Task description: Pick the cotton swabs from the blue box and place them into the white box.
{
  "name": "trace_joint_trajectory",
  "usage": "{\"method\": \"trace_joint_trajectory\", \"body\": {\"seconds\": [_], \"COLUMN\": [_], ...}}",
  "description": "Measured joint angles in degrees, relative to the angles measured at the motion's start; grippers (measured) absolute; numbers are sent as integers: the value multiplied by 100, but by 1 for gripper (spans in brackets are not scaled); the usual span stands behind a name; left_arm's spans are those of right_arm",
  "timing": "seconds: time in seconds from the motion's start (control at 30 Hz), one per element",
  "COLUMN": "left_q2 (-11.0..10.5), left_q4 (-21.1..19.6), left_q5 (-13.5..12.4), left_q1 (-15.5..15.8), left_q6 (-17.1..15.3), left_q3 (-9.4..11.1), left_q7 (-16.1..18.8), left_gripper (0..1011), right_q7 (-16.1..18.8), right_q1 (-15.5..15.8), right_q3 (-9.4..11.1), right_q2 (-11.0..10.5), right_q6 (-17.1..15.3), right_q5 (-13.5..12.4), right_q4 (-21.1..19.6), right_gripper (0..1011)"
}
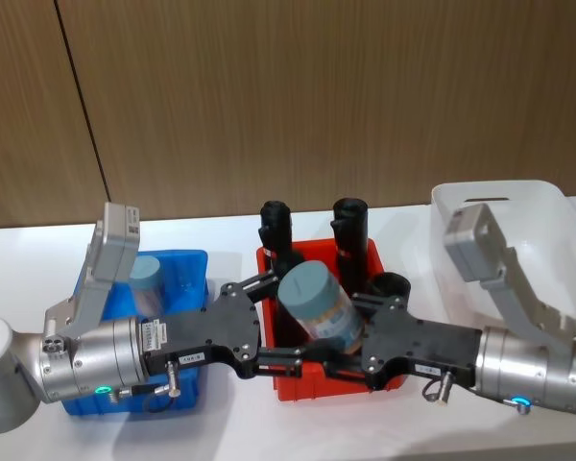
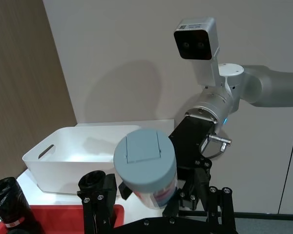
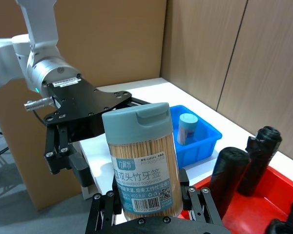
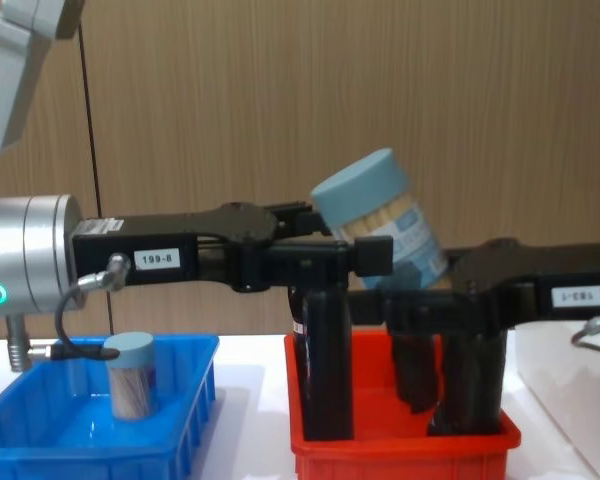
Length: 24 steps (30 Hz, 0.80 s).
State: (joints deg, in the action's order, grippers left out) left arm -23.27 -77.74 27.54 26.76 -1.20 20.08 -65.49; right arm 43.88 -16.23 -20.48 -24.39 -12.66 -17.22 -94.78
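A bamboo toothpicks jar (image 1: 317, 307) with a pale-blue lid hangs tilted above the red bin, held by my right arm. My left gripper (image 1: 283, 322) reaches in from the left and is wide open by its lid end. From the right, my right gripper (image 1: 360, 331) is shut on its base end. In the chest view the jar (image 4: 380, 230) sits between the two sets of black fingers. A second bamboo toothpicks jar (image 1: 146, 274) stands upright in the blue box (image 1: 187, 264), seen also as the jar (image 4: 130, 375). The white box (image 1: 538, 206) stands at the far right, behind my right arm.
A red bin (image 1: 336, 389) sits in the middle under the held jar, with several tall black rolls (image 1: 350, 221) standing in it. A wooden wall runs along the back of the white table.
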Motion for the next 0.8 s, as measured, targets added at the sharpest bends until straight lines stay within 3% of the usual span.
{"method": "trace_joint_trajectory", "body": {"seconds": [0.8], "left_q2": [0], "left_q4": [0], "left_q5": [0], "left_q1": [0], "left_q6": [0], "left_q3": [0], "left_q7": [1], "left_gripper": [1004], "right_q7": [-696], "right_q1": [312], "right_q3": [425], "right_q2": [-585], "right_q6": [320], "right_q5": [-865], "right_q4": [-137], "right_gripper": [642]}}
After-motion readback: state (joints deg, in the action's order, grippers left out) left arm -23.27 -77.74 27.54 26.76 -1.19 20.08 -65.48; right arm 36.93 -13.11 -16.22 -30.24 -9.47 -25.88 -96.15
